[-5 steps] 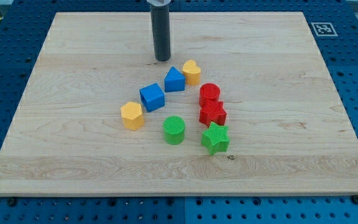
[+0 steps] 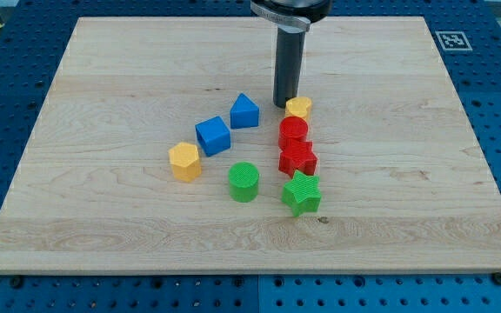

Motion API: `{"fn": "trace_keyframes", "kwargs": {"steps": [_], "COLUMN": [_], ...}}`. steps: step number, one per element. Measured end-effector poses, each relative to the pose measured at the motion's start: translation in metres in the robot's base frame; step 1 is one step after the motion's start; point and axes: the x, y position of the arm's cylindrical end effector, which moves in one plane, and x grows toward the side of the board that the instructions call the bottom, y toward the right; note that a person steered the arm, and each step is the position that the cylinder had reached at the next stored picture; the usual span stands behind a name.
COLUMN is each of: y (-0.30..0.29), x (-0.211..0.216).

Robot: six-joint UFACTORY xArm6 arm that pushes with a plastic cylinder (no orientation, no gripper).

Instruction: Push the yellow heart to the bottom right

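Observation:
The yellow heart (image 2: 299,108) lies near the board's middle, just above the red cylinder (image 2: 293,131) and touching it or nearly so. My tip (image 2: 284,104) stands right against the heart's left edge, slightly above it. The dark rod rises from there to the view's top.
Below the red cylinder lie a red star (image 2: 297,159) and a green star (image 2: 302,192), in a column. A blue triangular block (image 2: 244,111) and a blue cube (image 2: 213,136) lie left of my tip. A yellow hexagon (image 2: 184,161) and a green cylinder (image 2: 243,182) lie lower left. The wooden board (image 2: 103,87) sits on a blue perforated table.
My tip has moved right, from above the blue triangular block to the heart's left side. The yellow heart has slid right, away from the blue triangular block and to just above the red cylinder.

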Motion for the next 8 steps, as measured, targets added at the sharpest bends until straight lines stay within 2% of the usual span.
{"fn": "trace_keyframes", "kwargs": {"steps": [2,3,4,7,8], "y": [-0.007,0.002,0.025,-0.002,0.02], "x": [0.026,0.053,0.06,0.036,0.043]}}
